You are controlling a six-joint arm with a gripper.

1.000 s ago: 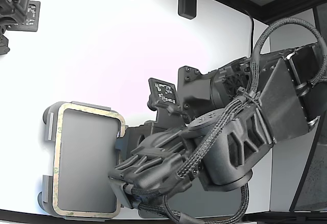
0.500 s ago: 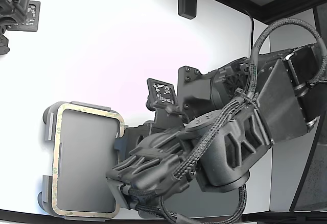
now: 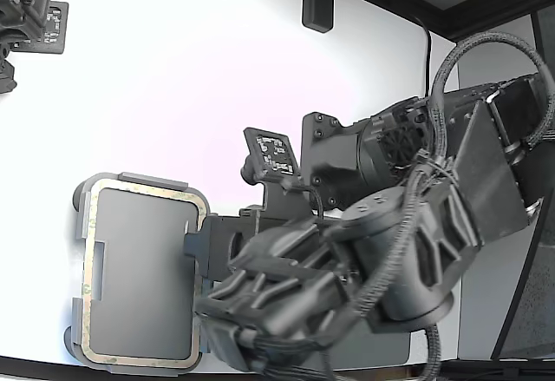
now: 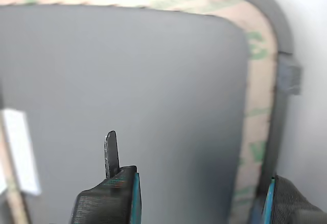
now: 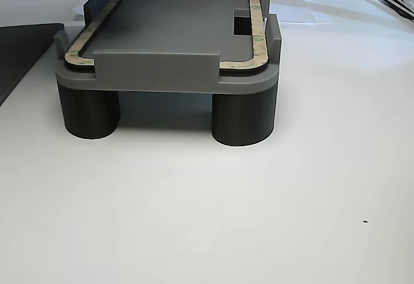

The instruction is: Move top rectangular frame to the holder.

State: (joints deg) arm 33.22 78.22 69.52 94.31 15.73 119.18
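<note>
Frame (image 3: 143,192) lies seated in the holder (image 3: 80,225) between its edge tabs. Over the last second the arm has let go and begun to lift away, and the tool (image 4: 202,193) stands open, empty, above it. Placement appears complete.

**Black ribbed arm, braided cables**

The matte black plastic robot arm (image 3: 381,251) had ribbed, slotted housings, visible screws and a looping braided black cable (image 3: 451,60). A small black tag with white markings (image 3: 270,151) was mounted on it. The end effector (image 4: 199,198) showed teal-edged black fingers (image 4: 110,198).
</note>
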